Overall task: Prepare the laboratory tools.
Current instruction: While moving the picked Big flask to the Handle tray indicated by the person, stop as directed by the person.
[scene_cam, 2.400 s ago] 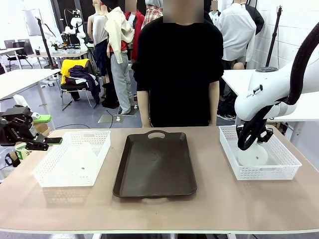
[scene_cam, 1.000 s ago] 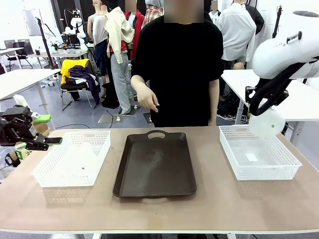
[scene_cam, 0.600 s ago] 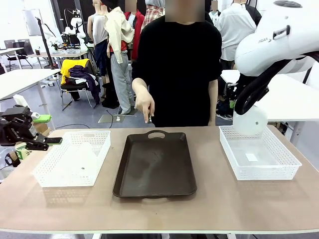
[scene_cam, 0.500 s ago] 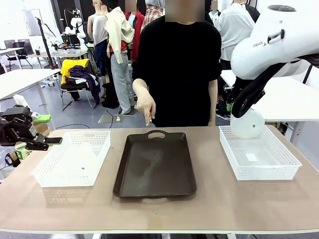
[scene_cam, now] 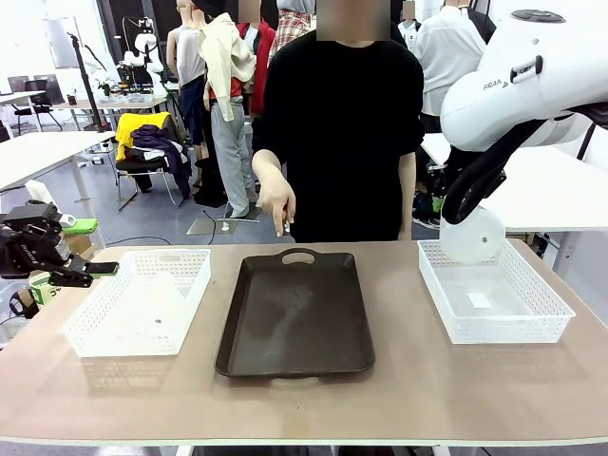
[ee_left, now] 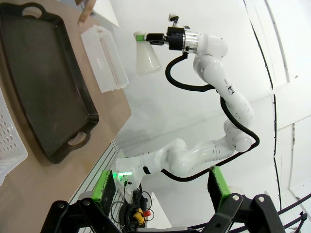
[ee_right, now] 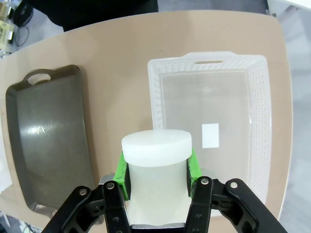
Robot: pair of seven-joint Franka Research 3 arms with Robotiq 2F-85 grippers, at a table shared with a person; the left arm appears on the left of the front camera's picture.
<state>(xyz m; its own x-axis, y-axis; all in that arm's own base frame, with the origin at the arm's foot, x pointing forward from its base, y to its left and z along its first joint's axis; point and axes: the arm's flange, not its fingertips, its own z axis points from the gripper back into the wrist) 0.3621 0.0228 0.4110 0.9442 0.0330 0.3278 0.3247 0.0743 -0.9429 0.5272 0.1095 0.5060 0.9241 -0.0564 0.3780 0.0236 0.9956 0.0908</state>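
A frosted-white flask [scene_cam: 473, 236] hangs above the far left corner of the right white basket [scene_cam: 494, 328], tilted so its round base faces the front camera. My right gripper [scene_cam: 446, 209] is shut on its neck. In the right wrist view the green pads [ee_right: 123, 177] clamp the flask [ee_right: 155, 150] on both sides, high over the table. A second flask [scene_cam: 158, 298] stands inside the left white basket [scene_cam: 95, 332]. My left gripper [scene_cam: 93, 270] hovers open beside that basket's left edge, its pads [ee_left: 105, 183] wide apart around nothing.
A dark brown tray [scene_cam: 294, 313] lies between the baskets. A person stands at the far side, one hand [scene_cam: 277, 204] lowered over the tray's far handle. A small white label [ee_right: 210, 135] lies on the right basket's floor.
My right gripper lifted the flask out of the right basket, then shifted it left. The person's hand came forward over the tray. My left arm stayed still.
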